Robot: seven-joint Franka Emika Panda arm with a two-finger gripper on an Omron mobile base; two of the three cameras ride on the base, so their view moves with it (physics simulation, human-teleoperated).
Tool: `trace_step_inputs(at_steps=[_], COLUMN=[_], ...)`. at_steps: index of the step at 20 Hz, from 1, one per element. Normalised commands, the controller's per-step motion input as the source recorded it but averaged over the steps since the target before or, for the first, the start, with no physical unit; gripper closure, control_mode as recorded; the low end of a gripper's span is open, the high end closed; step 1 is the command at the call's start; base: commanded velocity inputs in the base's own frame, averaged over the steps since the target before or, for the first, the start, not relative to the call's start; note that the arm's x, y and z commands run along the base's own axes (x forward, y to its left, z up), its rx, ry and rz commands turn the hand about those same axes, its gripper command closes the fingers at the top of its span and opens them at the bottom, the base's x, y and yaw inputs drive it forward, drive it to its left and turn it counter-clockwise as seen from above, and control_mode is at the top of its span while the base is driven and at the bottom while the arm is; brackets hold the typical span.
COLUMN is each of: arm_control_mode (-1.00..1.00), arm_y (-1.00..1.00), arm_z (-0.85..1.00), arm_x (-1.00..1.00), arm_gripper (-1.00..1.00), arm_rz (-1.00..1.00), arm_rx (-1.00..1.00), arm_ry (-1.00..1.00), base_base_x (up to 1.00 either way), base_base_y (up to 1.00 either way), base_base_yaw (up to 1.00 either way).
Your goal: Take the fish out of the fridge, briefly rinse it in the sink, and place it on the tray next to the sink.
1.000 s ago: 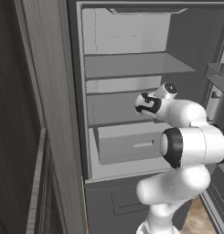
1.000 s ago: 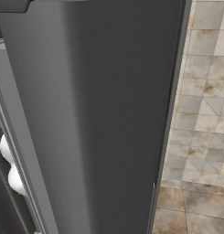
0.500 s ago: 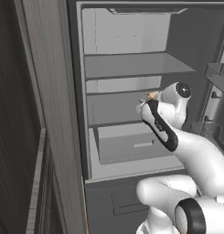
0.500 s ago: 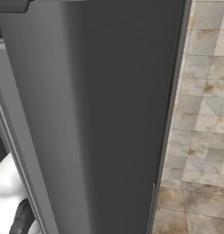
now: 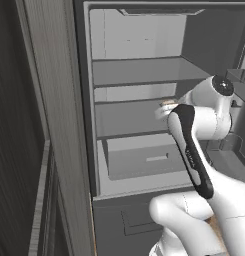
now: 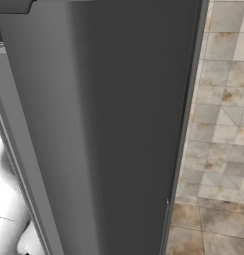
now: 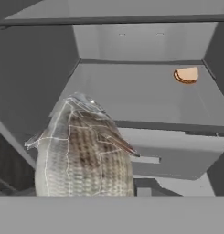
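Fish [image 7: 83, 151] fills near-left of hand view, scaled body upright, in front of fridge [image 5: 144, 75] shelves. End effector state: cannot tell; fingertips hidden, grip likely. Judged light, slick, somewhat floppy; hold mid-body, firm. Small tan item [image 7: 186, 74] on far shelf.

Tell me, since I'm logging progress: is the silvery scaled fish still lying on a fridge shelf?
No. The silvery scaled fish hangs close before the hand camera, clear of the flat grey shelf behind it.

Arm's forearm swung down and to the right, hand moved rightward to the middle shelf's [image 5: 129, 117] right end, more white arm in right base view's lower left
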Motion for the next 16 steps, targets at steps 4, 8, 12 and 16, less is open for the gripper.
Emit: trace_step_inputs(at_steps=[4,8,12,16], arm_control_mode=[-1.00,-1.00,1.00,1.00], arm_y=[0.25,0.29,0.00,0.00], arm_z=[0.83,0.36,0.00,0.00], arm_x=[-1.00,-1.00,0.00,0.00], arm_gripper=[1.00,1.00,1.00,1.00], arm_rz=[-0.03,-0.01,0.00,0.00], arm_rx=[0.00,0.00,0.00,0.00], arm_ry=[0.20,0.07,0.00,0.00], base_base_x=[0.00,0.00,-1.00,-1.00], base_base_y=[0.00,0.00,0.29,0.38], base_base_yaw=[0.00,0.00,-0.15,-0.63])
